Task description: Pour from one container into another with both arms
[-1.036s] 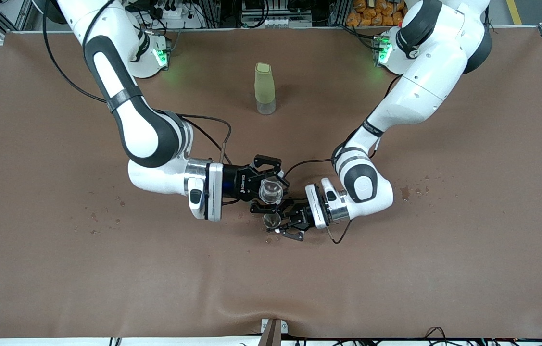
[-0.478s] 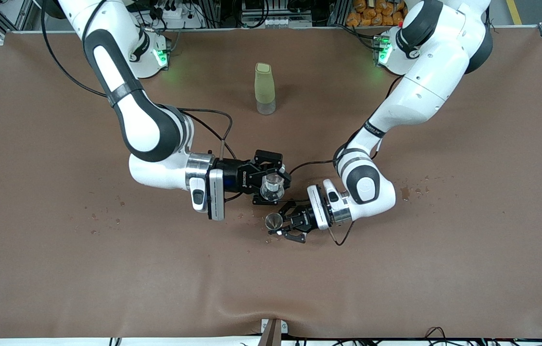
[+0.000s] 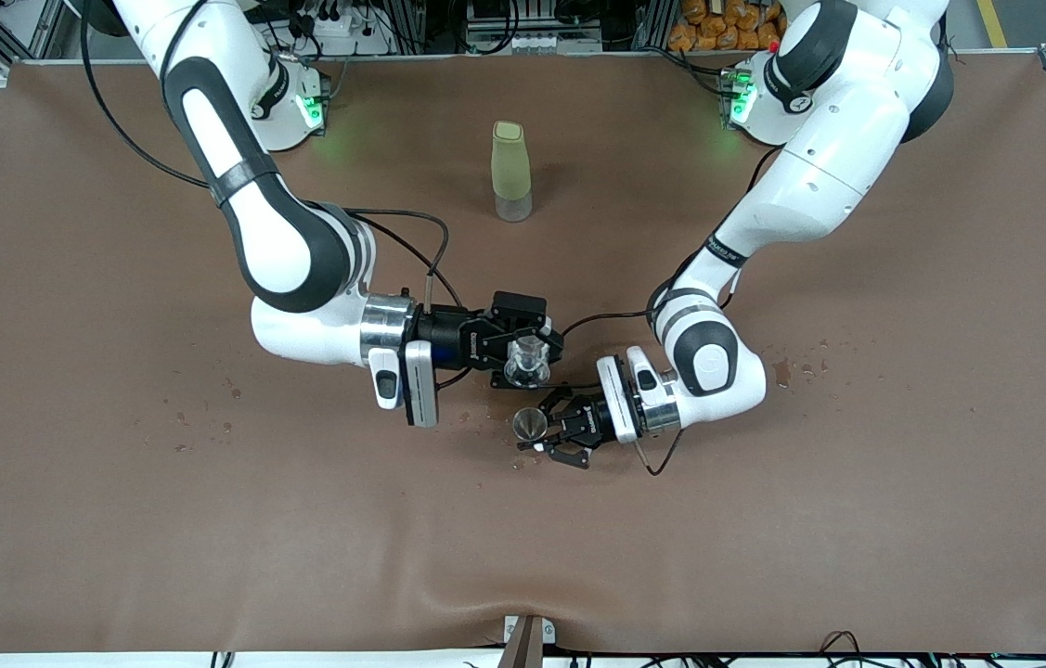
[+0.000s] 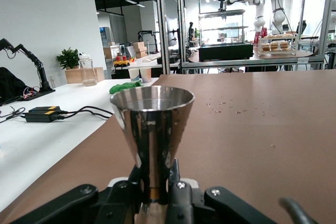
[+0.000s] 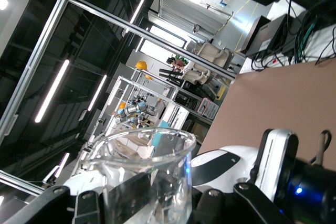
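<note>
The right claw (image 3: 530, 357) is gripping the clear cup (image 3: 527, 360), its fingers closed on the cup's sides, and is holding it in the air over the middle of the tabletop (image 3: 114, 520). The left claw (image 3: 548, 429) is clamped on the narrow waist of the metal jigger (image 3: 529, 425), and is likewise holding it over the middle of the tabletop. In the front view the jigger's open mouth is sitting just beside the cup and lower in that view, the two vessels close together but apart, with no contact showing. In the left wrist view the jigger (image 4: 153, 129) is standing upright, long axis vertical, mouth up. In the right wrist view the cup (image 5: 147, 177) is appearing tilted against a slanted background; whether it holds any liquid cannot be told. Judgement: the pour is turning on bringing the cup's lip over the jigger's mouth, so the tilt should be going toward the jigger. The green bottle (image 3: 510, 172) is standing well apart, nearer the arm bases, and is not involved.
</note>
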You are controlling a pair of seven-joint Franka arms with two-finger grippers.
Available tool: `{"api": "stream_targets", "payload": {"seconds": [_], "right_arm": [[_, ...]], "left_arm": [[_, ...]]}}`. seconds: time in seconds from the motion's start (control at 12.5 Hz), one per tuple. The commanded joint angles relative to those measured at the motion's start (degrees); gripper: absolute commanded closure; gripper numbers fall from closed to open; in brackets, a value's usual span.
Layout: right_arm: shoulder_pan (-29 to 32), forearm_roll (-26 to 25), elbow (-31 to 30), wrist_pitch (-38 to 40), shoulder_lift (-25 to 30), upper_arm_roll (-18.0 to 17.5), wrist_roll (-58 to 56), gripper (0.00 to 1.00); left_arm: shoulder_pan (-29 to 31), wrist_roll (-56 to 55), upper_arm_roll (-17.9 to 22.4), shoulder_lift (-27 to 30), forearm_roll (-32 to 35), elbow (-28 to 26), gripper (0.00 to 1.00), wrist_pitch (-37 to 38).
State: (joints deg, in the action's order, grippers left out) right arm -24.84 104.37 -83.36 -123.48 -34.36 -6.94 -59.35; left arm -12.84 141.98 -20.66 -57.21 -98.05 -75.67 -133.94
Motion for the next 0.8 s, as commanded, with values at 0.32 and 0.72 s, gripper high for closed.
{"api": "stream_targets", "payload": {"seconds": [0.32,0.72], "right_arm": [[-0.92,1.27,-1.54,0.00,1.93,0.52,7.93,1.00],[-0.65,1.54,-1.36,3.33,1.84,0.52,14.69,1.00]], "left_arm": [[1.15,1.11,-0.09,0.34,-1.35,-1.06,1.00,2.62],[1.68,1.02,-0.09,0.26,-1.26,-1.41,1.00,3.87]]}}
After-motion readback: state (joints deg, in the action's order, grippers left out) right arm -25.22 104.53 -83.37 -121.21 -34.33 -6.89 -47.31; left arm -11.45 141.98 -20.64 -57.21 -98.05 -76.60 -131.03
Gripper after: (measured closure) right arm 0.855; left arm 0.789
